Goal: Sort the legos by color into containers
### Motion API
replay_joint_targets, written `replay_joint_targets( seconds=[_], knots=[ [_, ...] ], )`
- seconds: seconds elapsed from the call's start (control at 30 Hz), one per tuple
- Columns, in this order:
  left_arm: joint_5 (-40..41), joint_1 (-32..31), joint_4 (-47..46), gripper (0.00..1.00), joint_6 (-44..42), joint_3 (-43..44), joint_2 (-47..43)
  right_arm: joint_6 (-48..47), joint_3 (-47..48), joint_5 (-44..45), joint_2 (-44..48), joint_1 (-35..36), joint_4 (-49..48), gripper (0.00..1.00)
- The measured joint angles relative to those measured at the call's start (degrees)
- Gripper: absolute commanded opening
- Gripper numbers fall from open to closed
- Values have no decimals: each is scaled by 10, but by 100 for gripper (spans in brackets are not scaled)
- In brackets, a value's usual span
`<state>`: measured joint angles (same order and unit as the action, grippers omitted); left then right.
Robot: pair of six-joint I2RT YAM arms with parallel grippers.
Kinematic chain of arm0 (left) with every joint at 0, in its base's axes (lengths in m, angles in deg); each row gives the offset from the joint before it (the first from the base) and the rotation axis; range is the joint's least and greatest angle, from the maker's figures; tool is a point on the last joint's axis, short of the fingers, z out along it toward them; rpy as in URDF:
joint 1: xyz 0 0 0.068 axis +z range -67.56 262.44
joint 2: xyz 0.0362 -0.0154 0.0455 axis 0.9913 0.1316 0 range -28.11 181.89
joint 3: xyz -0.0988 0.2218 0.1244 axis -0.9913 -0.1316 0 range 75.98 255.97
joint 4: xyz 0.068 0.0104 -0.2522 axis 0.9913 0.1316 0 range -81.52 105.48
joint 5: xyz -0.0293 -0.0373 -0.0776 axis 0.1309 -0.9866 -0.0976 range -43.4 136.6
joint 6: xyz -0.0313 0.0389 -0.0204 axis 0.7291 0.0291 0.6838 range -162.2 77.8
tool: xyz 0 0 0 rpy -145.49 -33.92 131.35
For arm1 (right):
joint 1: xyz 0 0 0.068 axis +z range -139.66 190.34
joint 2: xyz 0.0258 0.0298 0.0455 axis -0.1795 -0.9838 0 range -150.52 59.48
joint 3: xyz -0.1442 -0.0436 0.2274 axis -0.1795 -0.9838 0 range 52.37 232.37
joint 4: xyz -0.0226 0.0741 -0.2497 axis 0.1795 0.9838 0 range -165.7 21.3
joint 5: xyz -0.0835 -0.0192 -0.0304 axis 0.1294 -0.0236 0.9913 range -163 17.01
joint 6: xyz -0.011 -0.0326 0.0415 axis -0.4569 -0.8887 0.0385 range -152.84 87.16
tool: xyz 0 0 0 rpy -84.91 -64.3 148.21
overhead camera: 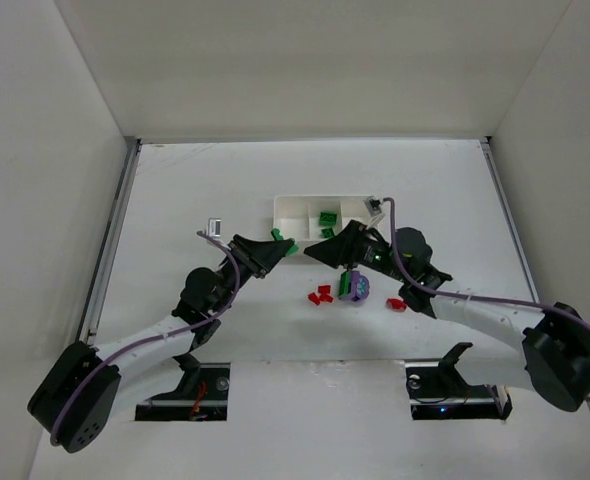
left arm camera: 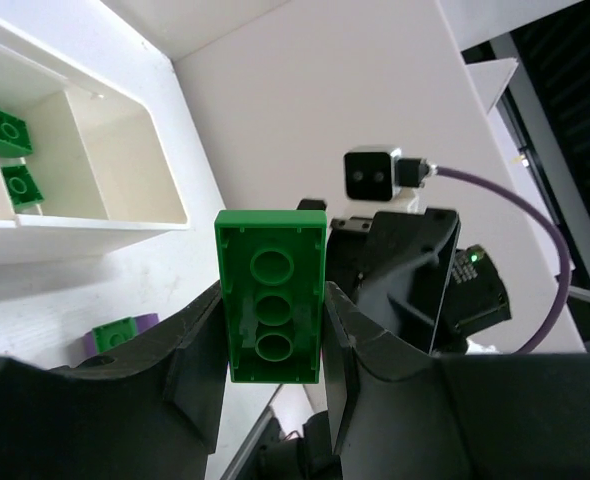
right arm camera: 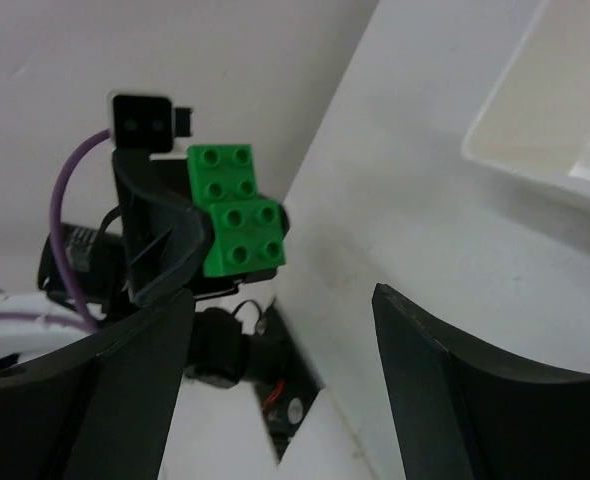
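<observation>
My left gripper (overhead camera: 278,246) is shut on a green lego (overhead camera: 283,240) and holds it just off the tray's near left corner. In the left wrist view the green lego (left arm camera: 271,295) stands upright between the fingers (left arm camera: 200,350), hollow underside facing the camera. My right gripper (overhead camera: 322,250) is open and empty, facing the left one. It sees that same lego (right arm camera: 235,210) in the left fingers. The white tray (overhead camera: 293,208) has two green legos (overhead camera: 328,218) in its middle compartment, which also show in the left wrist view (left arm camera: 5,125). Red legos (overhead camera: 320,295) and a purple-and-green clump (overhead camera: 353,287) lie on the table.
One more red lego (overhead camera: 396,303) lies under the right forearm. The small grey-white block (overhead camera: 214,226) left of the tray is the left gripper's camera. The two grippers are close together in front of the tray, whose corner (right arm camera: 535,140) shows in the right wrist view. White walls enclose the table.
</observation>
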<state>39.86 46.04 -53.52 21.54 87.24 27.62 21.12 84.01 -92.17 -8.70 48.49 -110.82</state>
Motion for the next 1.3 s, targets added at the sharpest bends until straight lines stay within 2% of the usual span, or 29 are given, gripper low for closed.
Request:
replay_joint_targets(
  seconds=[0.23,0.47,0.97,1.3],
  knots=[
    [31,-27,-16,26,22,0,-10,48,-1,-27,-24,44,-83,69],
    [49,-40,-21,26,54,0,-22,70,-1,-42,-48,47,-134,62],
    [68,-63,-30,27,83,-16,-33,98,-1,-77,-76,47,-194,60],
    [69,-70,-30,28,88,-17,-33,103,5,-83,-90,43,-199,52]
  ],
)
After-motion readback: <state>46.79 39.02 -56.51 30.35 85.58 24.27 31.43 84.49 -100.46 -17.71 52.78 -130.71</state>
